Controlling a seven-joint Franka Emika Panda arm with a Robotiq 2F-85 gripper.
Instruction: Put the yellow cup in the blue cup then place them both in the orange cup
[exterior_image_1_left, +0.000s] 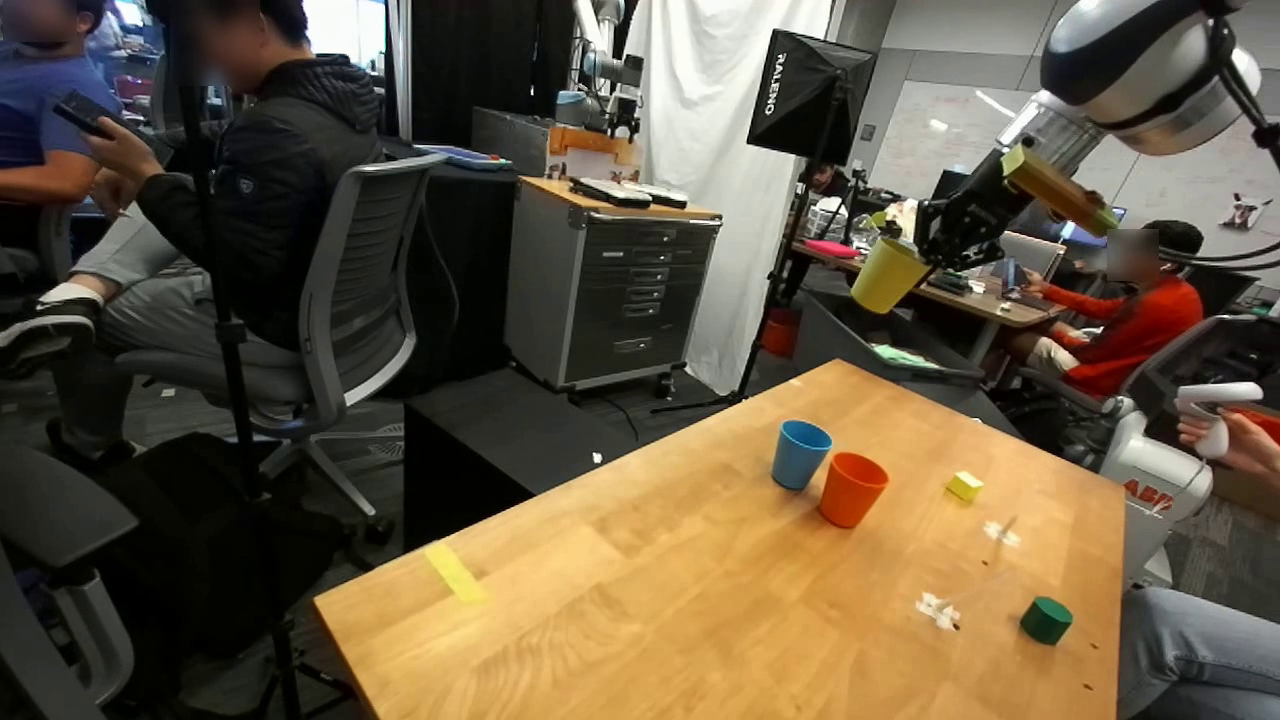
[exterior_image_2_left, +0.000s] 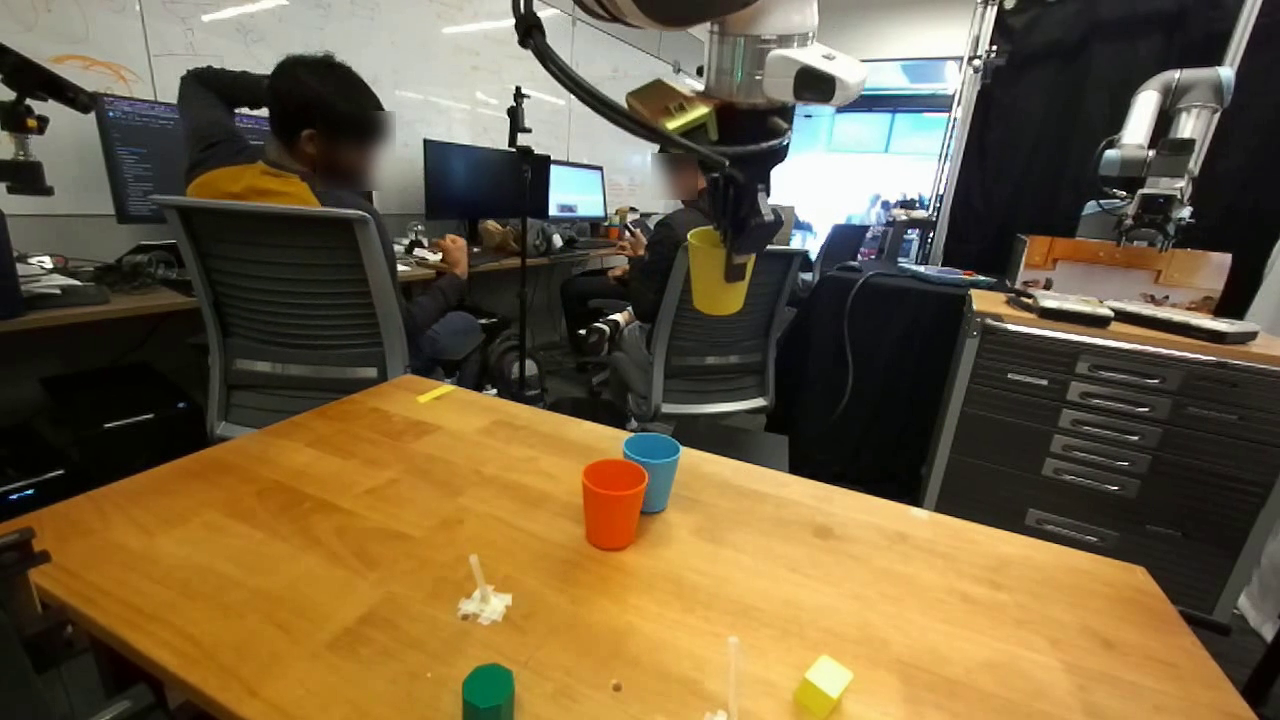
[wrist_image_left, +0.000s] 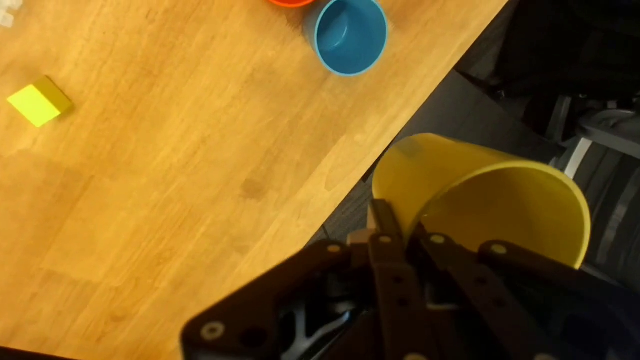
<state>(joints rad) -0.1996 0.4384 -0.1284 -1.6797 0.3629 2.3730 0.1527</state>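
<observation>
My gripper (wrist_image_left: 406, 231) is shut on the side wall of the yellow cup (wrist_image_left: 440, 160), one finger outside and the other inside the rim. Both exterior views show the yellow cup (exterior_image_1_left: 888, 277) held in the air, well above the tabletop, its mouth up and tilted. Standing upright on the table are the blue cup (exterior_image_1_left: 800, 458) and the orange cup (exterior_image_1_left: 853, 492), side by side; whether they touch I cannot tell. In an exterior view the orange cup (exterior_image_2_left: 613, 505) partly covers the blue cup (exterior_image_2_left: 661, 475). The wrist view looks into the hollow blue cup (wrist_image_left: 352, 37); only a sliver of orange shows beside it.
On the wooden table (exterior_image_1_left: 640, 580) lie a small yellow block (exterior_image_1_left: 965, 486) and a dark green block (exterior_image_1_left: 1046, 620). Two thin clear pegs stand up from white tape patches, one peg (exterior_image_2_left: 478, 575) near the green block. The blue cup stands near a table edge.
</observation>
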